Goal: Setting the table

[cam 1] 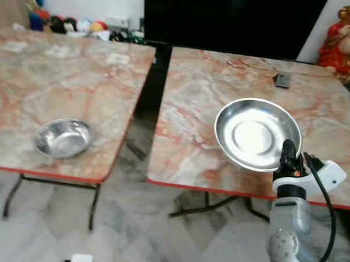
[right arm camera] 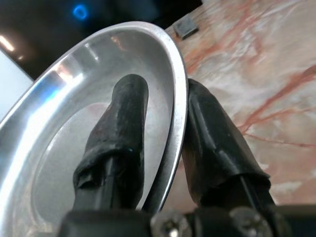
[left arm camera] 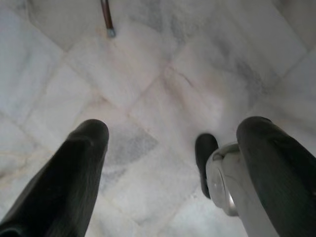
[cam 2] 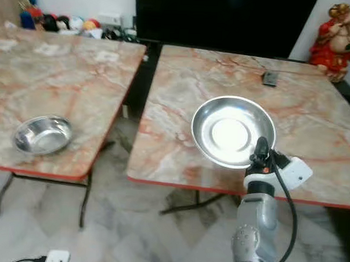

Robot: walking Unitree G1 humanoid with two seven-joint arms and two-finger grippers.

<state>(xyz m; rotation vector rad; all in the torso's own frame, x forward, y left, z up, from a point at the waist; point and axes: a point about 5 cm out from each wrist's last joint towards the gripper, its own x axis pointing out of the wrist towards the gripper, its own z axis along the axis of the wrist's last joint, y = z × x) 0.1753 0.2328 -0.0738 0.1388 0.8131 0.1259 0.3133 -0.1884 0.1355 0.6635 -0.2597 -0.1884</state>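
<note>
The right end effector [cam 1: 288,152] is clamped on the near rim of a steel plate [cam 1: 256,133]. In the right wrist view one black finger [right arm camera: 121,133] lies inside the plate's dish and the other finger [right arm camera: 212,143] presses against its underside, with the rim pinched between them. The plate is tilted, its hollow facing up and towards the camera, and it is held above the near part of the right tabletop [cam 1: 223,86], just beyond the red-trimmed front edge. The silver right arm [cam 1: 290,229] rises from below that edge.

Farther back on the same tabletop lies a small dark flat object [cam 1: 282,80], well apart from the plate. A red and gold figurine [cam 1: 344,40] stands at the far right corner.

On the left tabletop [cam 1: 62,62], across a dark gap, a steel bowl [cam 1: 63,137] sits upright near the front edge, well apart from the plate.

The left end effector [left arm camera: 173,163] hangs over the marble floor [left arm camera: 163,74], its two black fingers spread wide with nothing between them.
</note>
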